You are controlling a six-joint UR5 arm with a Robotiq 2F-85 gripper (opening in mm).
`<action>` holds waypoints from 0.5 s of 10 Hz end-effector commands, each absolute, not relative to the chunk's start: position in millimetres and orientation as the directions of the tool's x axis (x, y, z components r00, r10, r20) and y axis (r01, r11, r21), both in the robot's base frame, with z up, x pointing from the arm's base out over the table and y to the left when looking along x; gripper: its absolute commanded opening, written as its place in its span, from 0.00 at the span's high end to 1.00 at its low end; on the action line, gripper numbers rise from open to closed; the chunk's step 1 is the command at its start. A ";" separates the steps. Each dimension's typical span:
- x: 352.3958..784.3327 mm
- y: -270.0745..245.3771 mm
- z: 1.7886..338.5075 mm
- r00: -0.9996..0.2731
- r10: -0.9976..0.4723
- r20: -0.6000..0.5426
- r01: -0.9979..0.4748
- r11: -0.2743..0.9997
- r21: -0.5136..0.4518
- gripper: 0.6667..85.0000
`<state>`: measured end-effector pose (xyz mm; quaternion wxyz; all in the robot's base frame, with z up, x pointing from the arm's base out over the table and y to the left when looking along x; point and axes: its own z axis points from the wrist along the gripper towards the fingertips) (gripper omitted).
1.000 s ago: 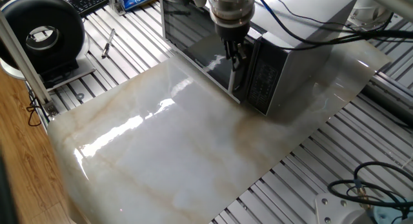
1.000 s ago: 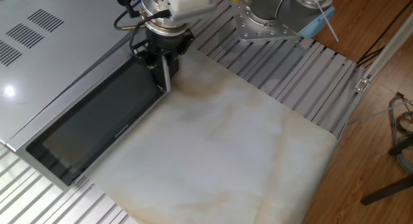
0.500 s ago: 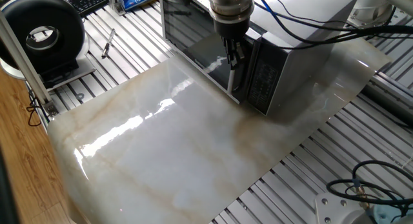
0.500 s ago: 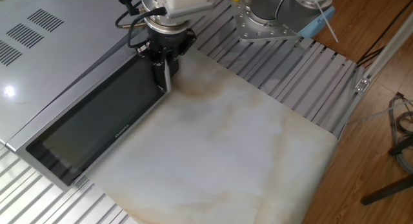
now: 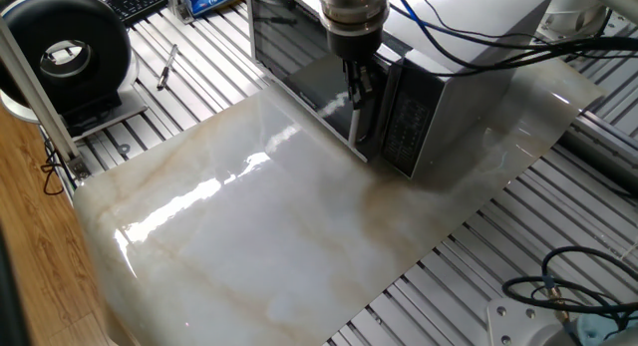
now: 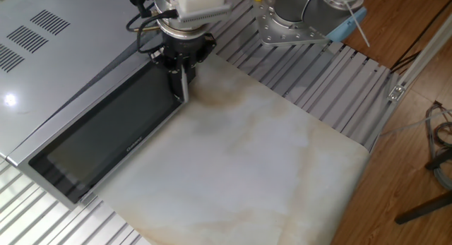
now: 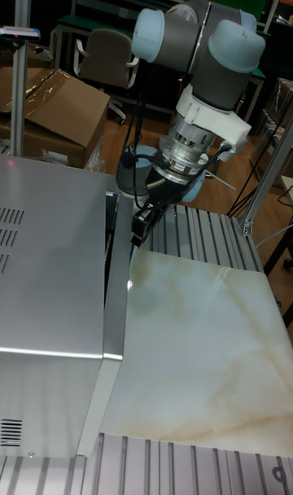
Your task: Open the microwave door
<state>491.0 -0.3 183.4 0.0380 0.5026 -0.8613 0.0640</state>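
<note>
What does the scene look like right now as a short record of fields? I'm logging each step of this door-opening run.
gripper: at the door's handle, fingers either side; grasp not certain
microwave door: slightly ajar at handle edge, seen in tall fixed view
handle: vertical silver bar
microwave: on marble-pattern mat
keypad panel: beside the door
</note>
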 end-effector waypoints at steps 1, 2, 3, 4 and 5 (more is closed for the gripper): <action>495.2 21.1 186.3 -0.536 -0.836 0.119 -0.844 0.531 -0.070 1.00; 494.8 36.3 183.4 -0.560 -0.820 0.116 -0.828 0.555 -0.077 1.00; 497.8 44.3 182.3 -0.568 -0.814 0.126 -0.823 0.561 -0.089 1.00; 502.7 48.2 184.3 -0.563 -0.815 0.137 -0.827 0.555 -0.092 1.00; 510.8 47.6 185.8 -0.524 -0.839 0.146 -0.852 0.517 -0.087 0.90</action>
